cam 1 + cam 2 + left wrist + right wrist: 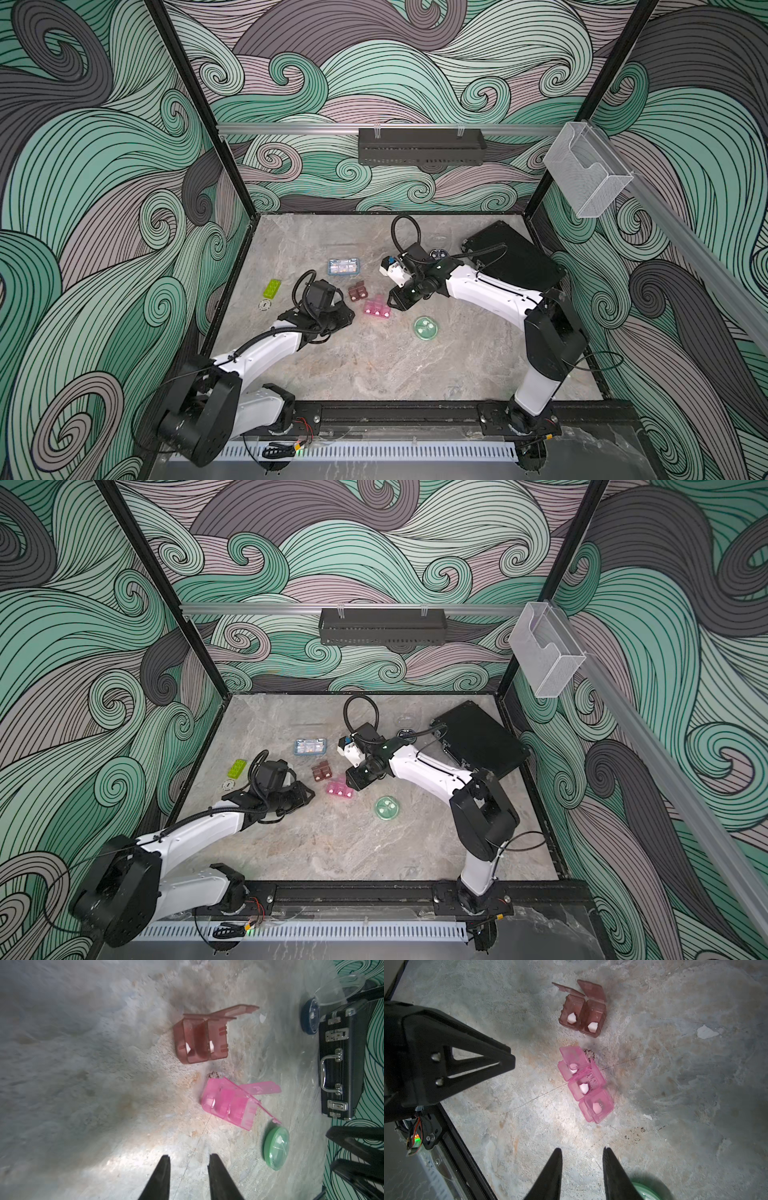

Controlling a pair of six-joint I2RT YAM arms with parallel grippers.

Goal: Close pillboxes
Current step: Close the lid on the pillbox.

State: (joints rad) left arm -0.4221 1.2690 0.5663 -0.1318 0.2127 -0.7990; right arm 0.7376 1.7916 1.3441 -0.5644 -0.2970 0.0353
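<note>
The pink three-cell pillbox (377, 308) (585, 1084) lies mid-table with its lids raised and a white pill in each cell. Just behind it is the brown two-cell pillbox (358, 291) (582, 1014), both lids up. My left gripper (352, 318) (188, 1157) hovers left of the pink box, open and empty. My right gripper (390, 301) (582, 1150) hovers right of it, open and empty too. The round green pillbox (426, 328) (276, 1148) sits nearer the front. The pale blue pillbox (343, 267) lies further back. The round dark blue pillbox (310, 1017) is partly hidden behind my right arm.
A large black case (511, 257) (340, 1064) lies at the back right. A clear round lid (340, 989) rests beside the dark blue pillbox. A lime green brick (272, 288) and a small white disc (263, 304) lie at the left edge.
</note>
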